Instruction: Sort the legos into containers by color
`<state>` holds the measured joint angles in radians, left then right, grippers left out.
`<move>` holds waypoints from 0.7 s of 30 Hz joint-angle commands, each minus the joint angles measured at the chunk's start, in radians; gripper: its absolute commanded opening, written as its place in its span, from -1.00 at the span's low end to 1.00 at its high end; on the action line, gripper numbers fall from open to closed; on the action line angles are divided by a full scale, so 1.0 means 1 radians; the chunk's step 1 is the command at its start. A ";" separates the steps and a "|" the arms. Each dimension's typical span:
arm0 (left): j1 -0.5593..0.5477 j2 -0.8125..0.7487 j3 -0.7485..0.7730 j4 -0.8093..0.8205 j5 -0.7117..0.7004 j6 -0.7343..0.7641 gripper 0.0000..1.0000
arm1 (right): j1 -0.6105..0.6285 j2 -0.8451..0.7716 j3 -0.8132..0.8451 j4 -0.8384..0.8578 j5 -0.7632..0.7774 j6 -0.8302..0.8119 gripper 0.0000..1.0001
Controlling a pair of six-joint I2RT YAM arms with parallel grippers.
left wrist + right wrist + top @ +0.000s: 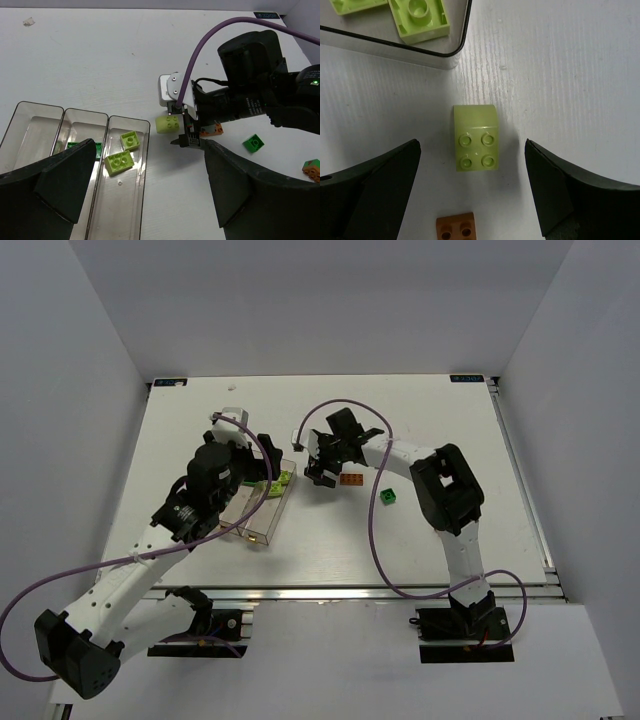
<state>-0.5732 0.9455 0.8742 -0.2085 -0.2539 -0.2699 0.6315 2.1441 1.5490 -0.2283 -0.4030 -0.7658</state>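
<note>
Though near the bin [457, 21], the lime brick [475, 138] lies apart.

The curved lego [475, 142] is lime yellow-green; the small lego [456, 227] is orange-brown. The containers [35, 135] are smoky clear, the table [570, 75] white.

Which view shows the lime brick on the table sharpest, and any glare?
Right wrist: lime brick crisp, studs and table grain clear. Left wrist: it's smaller and softer. Top external: even light, no strong glare, brick not discernible.
</note>
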 commanded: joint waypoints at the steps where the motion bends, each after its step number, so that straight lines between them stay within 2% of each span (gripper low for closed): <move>1: -0.002 -0.025 -0.004 0.012 -0.004 0.011 0.96 | 0.007 0.019 0.040 0.027 0.033 -0.001 0.79; 7: -0.002 -0.022 -0.004 0.012 -0.001 0.012 0.96 | 0.004 0.034 0.036 0.035 0.036 -0.010 0.76; 11: -0.002 -0.025 -0.006 0.012 -0.002 0.014 0.96 | 0.002 0.048 0.063 -0.038 -0.008 -0.030 0.56; 12: -0.002 -0.027 -0.006 0.014 -0.002 0.014 0.96 | 0.000 0.051 0.071 -0.057 -0.023 -0.033 0.43; 16: -0.002 -0.034 -0.007 0.015 0.002 0.014 0.96 | -0.007 0.040 0.082 -0.121 -0.062 -0.033 0.12; 19: -0.002 -0.039 -0.007 0.018 0.005 0.012 0.96 | -0.010 0.013 0.065 -0.134 -0.071 -0.023 -0.30; 20: -0.002 -0.040 -0.007 0.017 0.005 0.012 0.96 | -0.012 0.005 0.062 -0.135 -0.074 -0.014 -0.58; 21: -0.002 -0.042 -0.007 0.017 0.004 0.012 0.96 | -0.013 -0.009 0.062 -0.146 -0.080 -0.010 -0.71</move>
<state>-0.5732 0.9302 0.8742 -0.2073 -0.2539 -0.2665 0.6273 2.1849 1.5967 -0.3199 -0.4431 -0.7849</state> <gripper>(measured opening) 0.982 0.427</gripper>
